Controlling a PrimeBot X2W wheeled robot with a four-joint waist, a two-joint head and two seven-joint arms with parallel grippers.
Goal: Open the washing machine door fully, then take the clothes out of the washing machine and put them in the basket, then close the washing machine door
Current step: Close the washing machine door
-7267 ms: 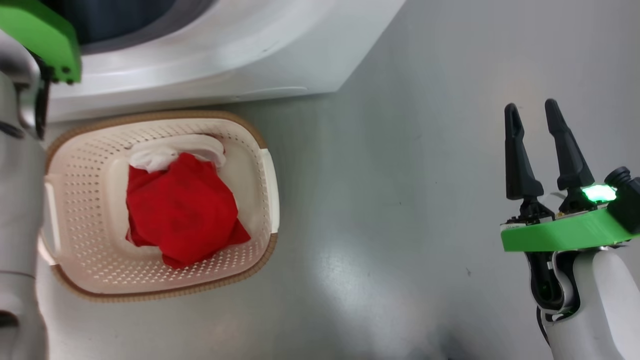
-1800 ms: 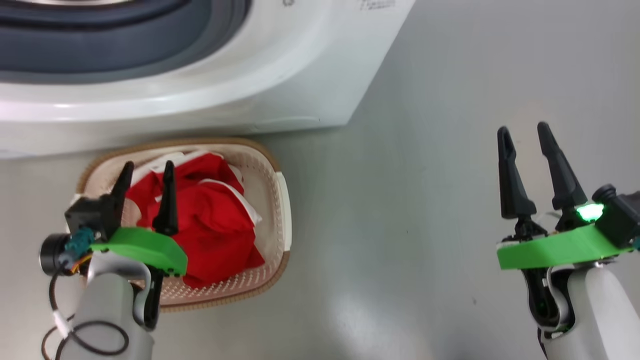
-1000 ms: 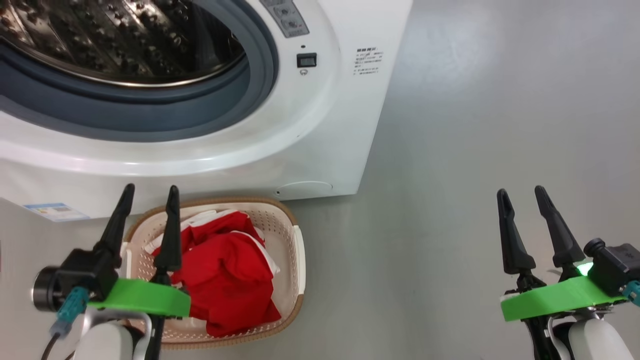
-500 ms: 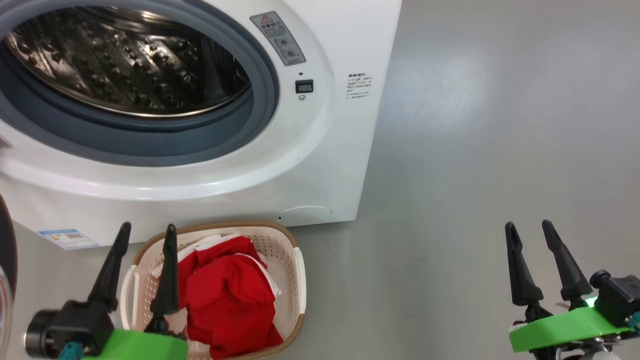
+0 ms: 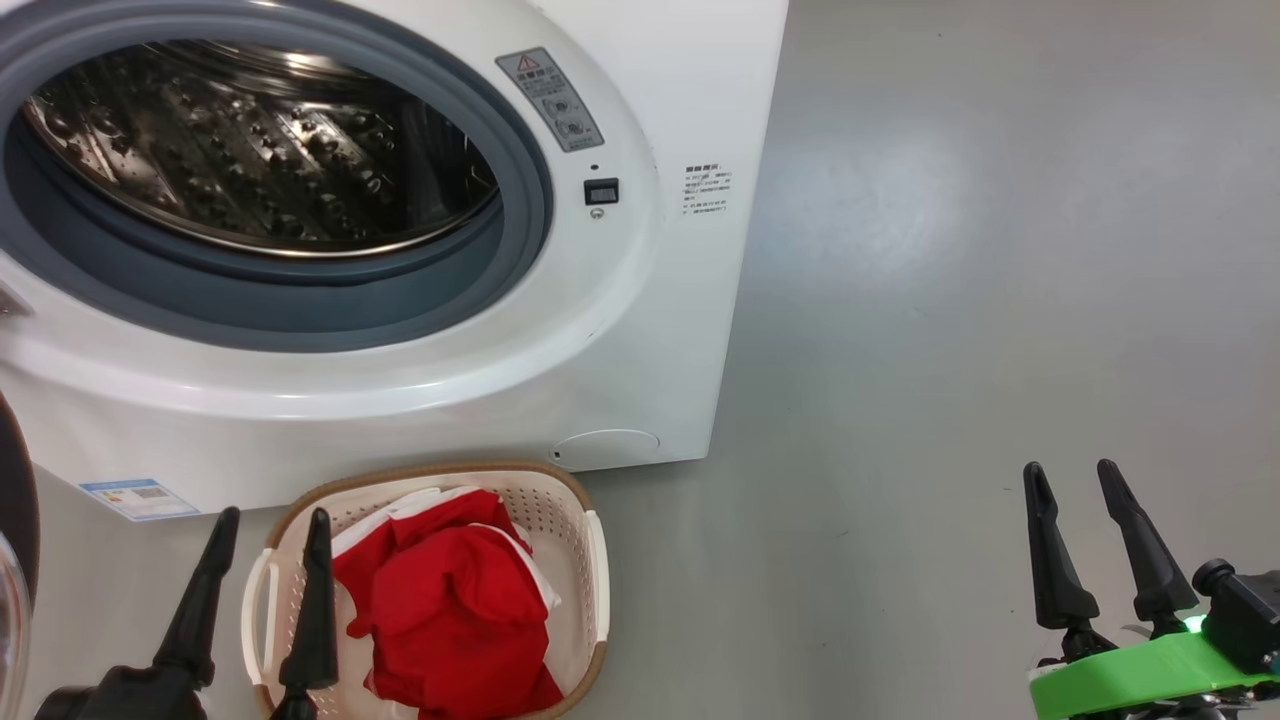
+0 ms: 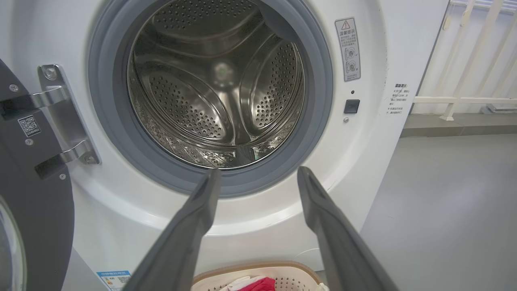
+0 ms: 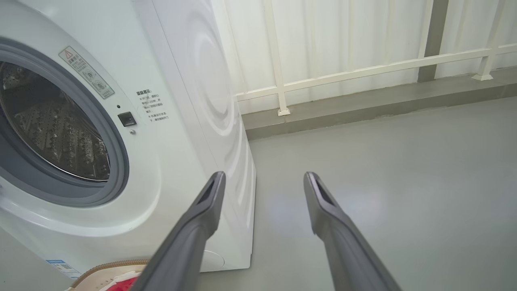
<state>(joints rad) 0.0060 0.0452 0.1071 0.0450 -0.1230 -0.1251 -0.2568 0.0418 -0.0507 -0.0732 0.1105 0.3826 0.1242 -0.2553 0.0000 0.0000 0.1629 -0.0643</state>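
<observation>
The white washing machine (image 5: 640, 330) stands with its steel drum (image 5: 260, 150) bare inside. Its door (image 6: 36, 194) hangs swung open at the left, a dark edge also at the head view's left border (image 5: 15, 510). Red clothes (image 5: 450, 620) with white trim lie heaped in the cream basket (image 5: 598, 560) on the floor below the machine's front. My left gripper (image 5: 275, 520) is open, empty, at the basket's left rim; in its wrist view (image 6: 258, 173) it faces the drum (image 6: 218, 81). My right gripper (image 5: 1070, 475) is open and empty over bare floor far right.
Grey floor (image 5: 950, 300) spreads to the right of the machine. A white railing (image 7: 363, 68) and a low kerb run along the wall behind. A blue label (image 5: 140, 497) sits on the machine's lower left front.
The head camera has tilted up, so the drum opening now shows and both grippers sit lower in the picture. Earlier the basket held one red garment; now more red fabric lies in it.
</observation>
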